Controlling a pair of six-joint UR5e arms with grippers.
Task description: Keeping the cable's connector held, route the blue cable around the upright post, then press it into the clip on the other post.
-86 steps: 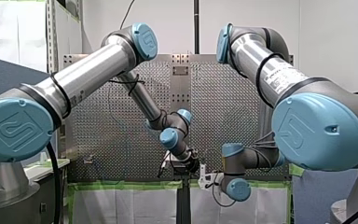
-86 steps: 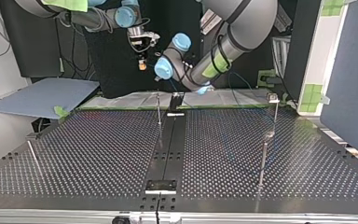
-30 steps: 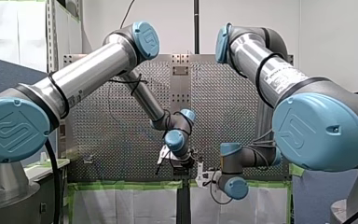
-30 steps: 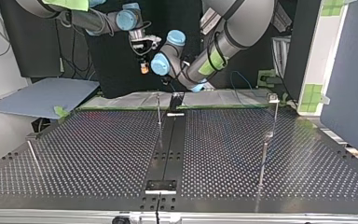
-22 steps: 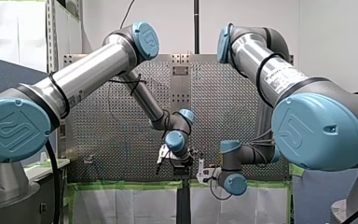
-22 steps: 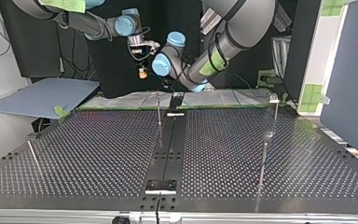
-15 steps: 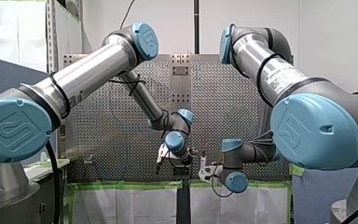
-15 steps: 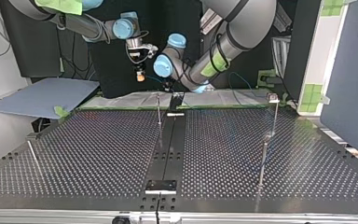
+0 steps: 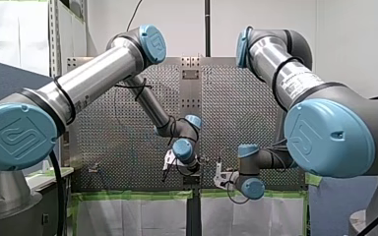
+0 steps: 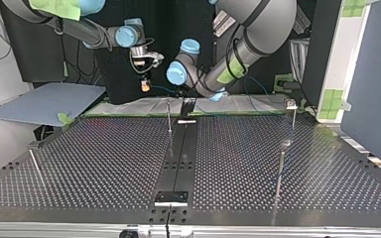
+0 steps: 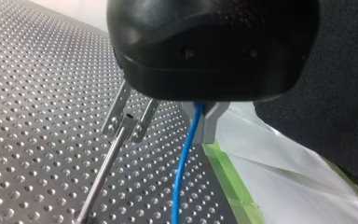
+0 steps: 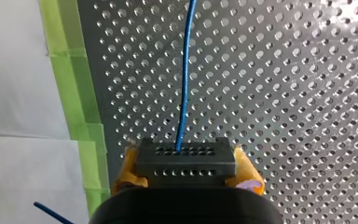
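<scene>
In the right wrist view my right gripper point(image 12: 186, 163) is shut with its yellow pads on the black connector point(image 12: 185, 159). The blue cable point(image 12: 183, 84) runs straight ahead from it over the perforated table. My left gripper point(image 11: 203, 133) is shut on the blue cable point(image 11: 182, 172), which hangs down from its grey fingers. A thin metal post with a forked clip top point(image 11: 125, 122) stands just beside that gripper. At the top view's far edge, my right gripper point(image 10: 144, 85) hovers left of my left gripper point(image 10: 181, 91), with the cable point(image 10: 163, 89) stretched between them above the upright post point(image 10: 169, 116).
A taller post with a clip head point(image 10: 291, 105) and a shorter post point(image 10: 279, 171) stand at the top view's right. Another thin post point(image 10: 35, 166) leans at its left. Green tape point(image 12: 72, 79) and white sheeting border the table edge by the grippers.
My right gripper has carried the connector toward the top view's left, away from my left gripper, drawing out more cable between them. My left wrist has shifted only slightly.
</scene>
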